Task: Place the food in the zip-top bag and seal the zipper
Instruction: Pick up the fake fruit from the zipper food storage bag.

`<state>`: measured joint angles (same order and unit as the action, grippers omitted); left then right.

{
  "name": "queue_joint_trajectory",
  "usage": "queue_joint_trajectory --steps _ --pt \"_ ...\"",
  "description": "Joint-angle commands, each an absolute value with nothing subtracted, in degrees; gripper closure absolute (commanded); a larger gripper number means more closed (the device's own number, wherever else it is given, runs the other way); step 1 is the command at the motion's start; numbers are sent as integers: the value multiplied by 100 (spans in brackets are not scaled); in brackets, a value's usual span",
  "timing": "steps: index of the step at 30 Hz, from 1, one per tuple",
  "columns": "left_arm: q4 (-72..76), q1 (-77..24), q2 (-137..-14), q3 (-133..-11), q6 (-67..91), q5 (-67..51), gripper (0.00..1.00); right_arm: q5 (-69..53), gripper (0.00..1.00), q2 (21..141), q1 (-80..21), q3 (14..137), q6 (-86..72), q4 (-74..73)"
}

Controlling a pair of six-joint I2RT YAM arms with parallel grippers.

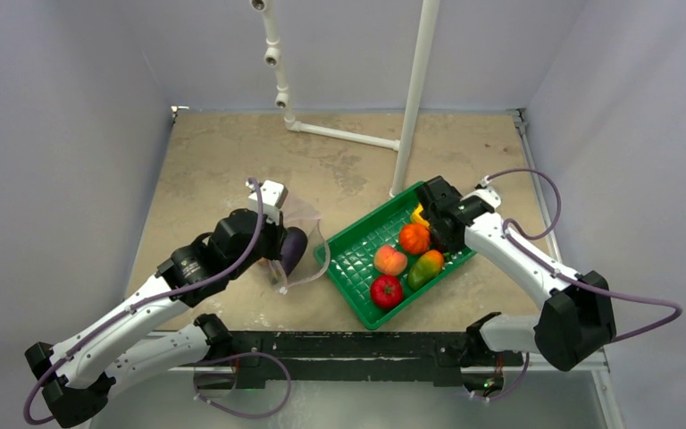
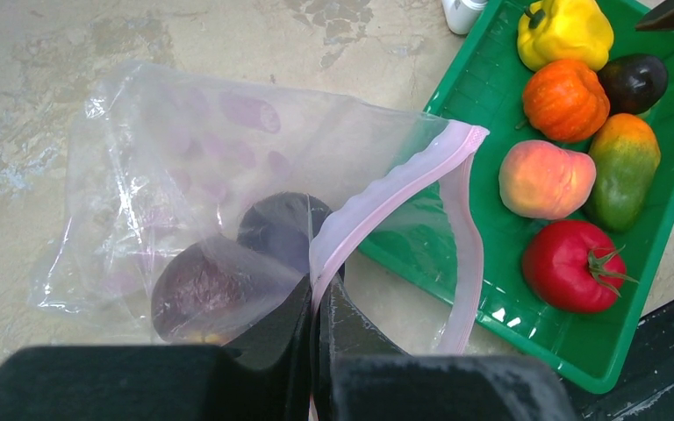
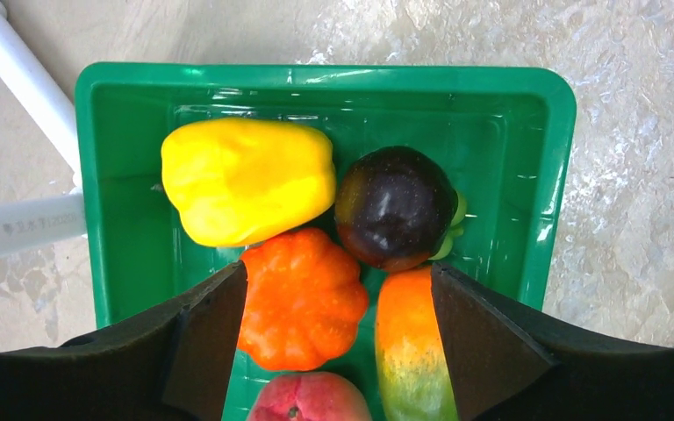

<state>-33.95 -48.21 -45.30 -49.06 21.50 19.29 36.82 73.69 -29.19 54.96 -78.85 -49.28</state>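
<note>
We see the left gripper point(image 2: 318, 303) pressed together on the zipper point(image 2: 386, 197), pinching the pale pink strip at the near end of the mouth of the zip-top bag point(image 2: 184, 158). The bag lies crinkled on the bench point(image 1: 232, 152), just left of the green tray point(image 1: 357, 259). Its mouth gapes toward the tray, and one pink lip hangs over the tray's near wall.

Inside the bag rests the dark eggplant point(image 2: 285, 228). Through the film a second purplish lump shows closer to the gripper; we cannot tell whether it is a separate piece.

The right gripper point(image 3: 338, 281) hangs over the far end of the tray with its fingers spread wide and nothing between them. One finger stands above the orange fruit point(image 3: 303, 298) and the other above the mango point(image 3: 412, 351).

Beyond them, against the tray's far wall, the yellow pepper point(image 3: 246, 180) lies touching a dark purple round fruit point(image 3: 395, 206).

Toward the near end of the tray we find the peach point(image 2: 546, 178) beside the mango, then the tomato point(image 2: 575, 266) with its green stem pointing toward the tray's right wall.

A white pipe point(image 1: 415, 89) rises from the bench just behind the tray.
</note>
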Motion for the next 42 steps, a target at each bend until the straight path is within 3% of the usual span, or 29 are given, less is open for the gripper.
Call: queue_joint_trajectory --steps 1,29,34,42 --pt "-3204 -4856 -4465 -4981 2196 1846 100 3893 23 7333 -2747 5424 -7822 -4693" --pt "-3149 -4856 -4430 -4972 2139 1485 100 3578 29 8392 -2506 5137 -8100 -4553" --pt "-3125 -4854 -4395 -4959 2136 1418 100 3586 40 8471 -2505 5151 -8322 -4709" --pt "-3119 -4853 -4388 -4949 2131 1371 100 3586 77 8241 -2505 5217 -8373 -4817"
